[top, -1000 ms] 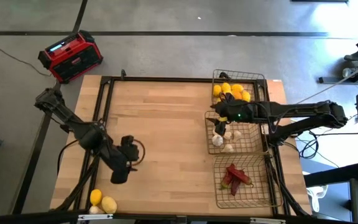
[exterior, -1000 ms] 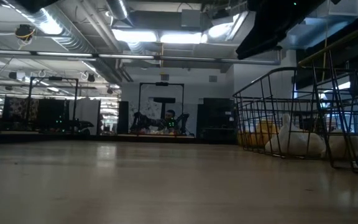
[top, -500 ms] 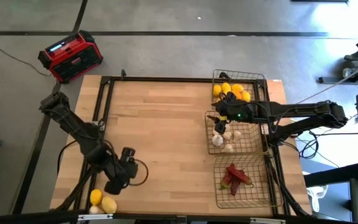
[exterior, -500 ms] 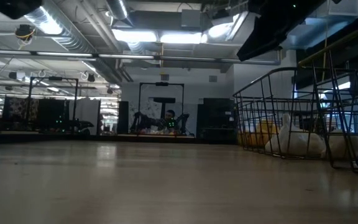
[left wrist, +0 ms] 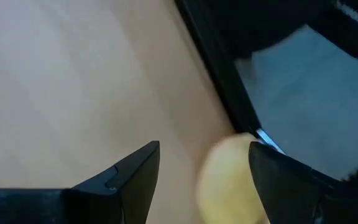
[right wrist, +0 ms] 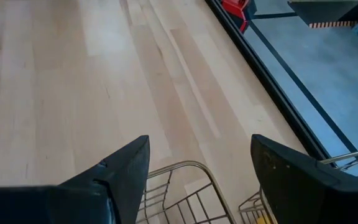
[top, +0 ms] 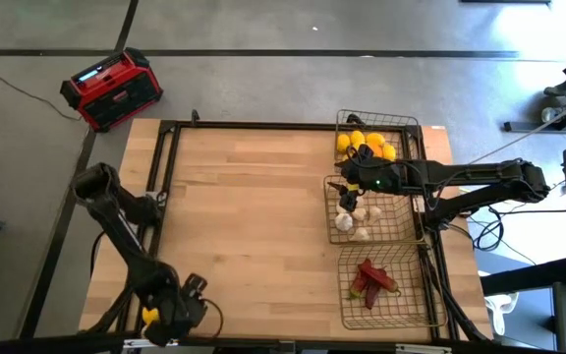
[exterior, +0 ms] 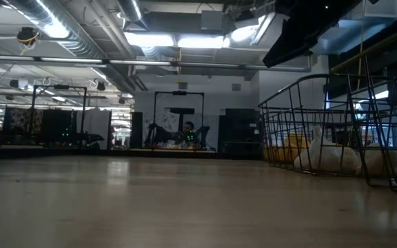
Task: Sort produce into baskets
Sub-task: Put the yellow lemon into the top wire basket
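**A:** Bronze wire, three baskets in a column at the table's [top: 263, 206] three o'clock side. What's in each?

**B:** The twelve o'clock basket [top: 407, 122] holds lemons [top: 366, 144], the middle basket [top: 397, 232] garlic bulbs [top: 354, 217], the six o'clock basket [top: 401, 313] chili peppers [top: 371, 279].

**A:** Anything unsorted?

**B:** A loose lemon [top: 150, 314] at the table's seven o'clock corner, beside the black frame rail [top: 161, 162]. In the left wrist view what looks like a potato lies between the parted fingers [left wrist: 135, 177], not gripped.

**A:** So the left gripper [top: 177, 313] is there?

**B:** Yes, over that corner, jaws apart, empty.

**A:** And the right one?

**B:** The right gripper [top: 345, 179] hangs over the edge between the lemon and garlic baskets, fingers [right wrist: 120, 171] spread, holding nothing.

**A:** Off the table?

**B:** A red radio [top: 111, 88] on the floor at eleven o'clock.
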`<state>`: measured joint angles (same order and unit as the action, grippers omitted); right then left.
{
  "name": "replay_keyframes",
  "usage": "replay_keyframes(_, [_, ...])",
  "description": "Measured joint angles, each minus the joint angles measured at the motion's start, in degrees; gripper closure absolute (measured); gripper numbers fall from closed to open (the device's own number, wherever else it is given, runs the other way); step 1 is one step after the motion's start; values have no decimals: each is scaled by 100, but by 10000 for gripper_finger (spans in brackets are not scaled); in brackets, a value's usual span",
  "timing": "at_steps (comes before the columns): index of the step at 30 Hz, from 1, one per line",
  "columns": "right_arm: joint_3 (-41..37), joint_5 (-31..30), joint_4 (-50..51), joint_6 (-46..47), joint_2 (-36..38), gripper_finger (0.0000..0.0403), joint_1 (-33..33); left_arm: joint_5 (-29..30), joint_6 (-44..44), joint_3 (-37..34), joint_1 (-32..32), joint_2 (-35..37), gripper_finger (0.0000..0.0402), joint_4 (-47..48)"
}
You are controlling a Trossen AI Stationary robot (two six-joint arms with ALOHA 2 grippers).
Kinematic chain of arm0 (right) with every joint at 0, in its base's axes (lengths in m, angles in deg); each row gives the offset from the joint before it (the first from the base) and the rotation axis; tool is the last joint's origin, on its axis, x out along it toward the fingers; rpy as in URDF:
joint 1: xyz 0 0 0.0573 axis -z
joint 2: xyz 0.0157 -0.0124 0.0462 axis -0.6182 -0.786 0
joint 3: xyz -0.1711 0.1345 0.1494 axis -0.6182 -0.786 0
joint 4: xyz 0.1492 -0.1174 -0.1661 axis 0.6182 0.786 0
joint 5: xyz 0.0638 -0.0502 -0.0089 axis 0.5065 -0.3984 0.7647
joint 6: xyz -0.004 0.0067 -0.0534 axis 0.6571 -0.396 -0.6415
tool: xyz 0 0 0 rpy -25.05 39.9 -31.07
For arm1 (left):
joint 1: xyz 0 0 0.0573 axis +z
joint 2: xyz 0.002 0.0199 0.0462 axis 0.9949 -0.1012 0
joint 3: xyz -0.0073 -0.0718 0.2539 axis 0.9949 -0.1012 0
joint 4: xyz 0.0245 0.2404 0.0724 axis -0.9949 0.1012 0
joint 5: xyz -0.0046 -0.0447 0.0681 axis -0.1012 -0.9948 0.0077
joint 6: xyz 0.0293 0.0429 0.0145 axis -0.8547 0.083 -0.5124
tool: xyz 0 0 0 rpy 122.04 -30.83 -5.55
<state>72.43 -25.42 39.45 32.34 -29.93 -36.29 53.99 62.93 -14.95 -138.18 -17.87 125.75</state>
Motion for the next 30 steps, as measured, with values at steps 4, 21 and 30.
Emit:
replay_keyframes(4, [0, 0, -1, 0, 0, 130, 0, -193, 526, 0, -355, -244, 161, -148])
replay_keyframes(21, [0, -14, 97, 0, 0, 130, 0, -65, 36, 30, -834, -1001, 161, -256])
replay_keyframes(30, [0, -16, 98, 26, 0, 130, 0, 114, -97, 18, -851, -1131, 161, 462])
